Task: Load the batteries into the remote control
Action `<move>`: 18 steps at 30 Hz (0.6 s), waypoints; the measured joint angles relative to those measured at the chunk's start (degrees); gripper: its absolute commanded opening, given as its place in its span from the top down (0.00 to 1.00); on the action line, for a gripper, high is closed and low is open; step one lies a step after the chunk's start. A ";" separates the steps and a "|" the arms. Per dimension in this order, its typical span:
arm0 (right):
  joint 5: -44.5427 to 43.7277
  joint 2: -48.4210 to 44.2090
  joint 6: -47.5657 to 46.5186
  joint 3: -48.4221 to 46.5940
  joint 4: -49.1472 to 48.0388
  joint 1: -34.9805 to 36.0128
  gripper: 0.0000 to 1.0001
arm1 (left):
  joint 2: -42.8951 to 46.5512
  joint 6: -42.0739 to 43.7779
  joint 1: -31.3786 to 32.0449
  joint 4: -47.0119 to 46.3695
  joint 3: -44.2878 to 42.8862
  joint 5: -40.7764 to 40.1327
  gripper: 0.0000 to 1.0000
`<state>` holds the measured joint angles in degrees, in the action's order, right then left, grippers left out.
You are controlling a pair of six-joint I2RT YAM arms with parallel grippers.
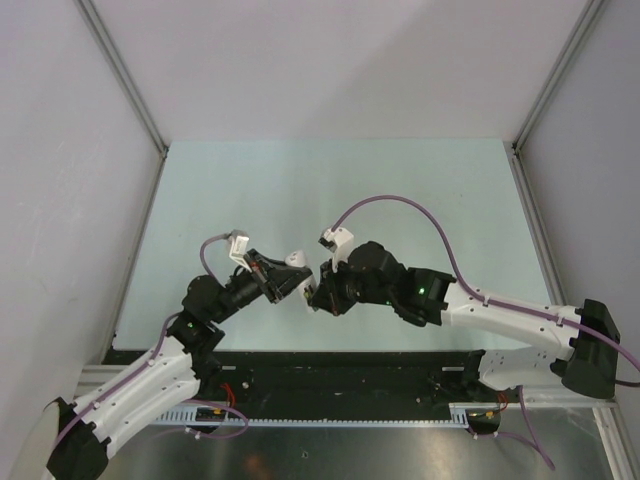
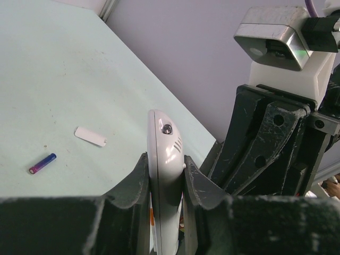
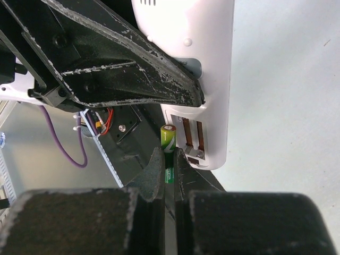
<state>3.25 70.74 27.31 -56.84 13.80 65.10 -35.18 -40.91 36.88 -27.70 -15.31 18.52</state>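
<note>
Left gripper (image 2: 166,160): closed tight on the remote control (image 3: 212,64), one finger on its front and one on its back, so we're seeing it edge-on.
Right gripper (image 3: 168,155): pinched on the green battery (image 3: 168,137), with the tip poking out past the fingers.
Green battery: just beside the remote's open back recess, by the coppery contacts. We can't tell if it's touching.
Remote control: up off the table (image 2: 53,64), between the two arms, over its middle and towards the near edge.
Purple-blue battery (image 2: 42,163): lying flat on the table, well away from the wall-side edge.
Small white flat piece (image 2: 91,136): near that battery, a bit closer to that edge.
</note>
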 measured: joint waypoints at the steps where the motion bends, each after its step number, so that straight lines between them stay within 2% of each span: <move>1: -0.07 0.00 0.07 0.00 0.11 0.07 1.00 | 0.00 0.00 0.00 0.00 0.00 0.07 1.00; 18: -2.80 0.13 -0.17 -0.02 2.86 1.70 1.00 | -1.57 -1.09 0.00 0.00 0.00 2.12 1.00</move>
<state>0.45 70.87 27.14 -56.86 16.67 66.81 -36.75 -42.00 36.88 -27.70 -15.31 20.64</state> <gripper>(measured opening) 0.035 0.245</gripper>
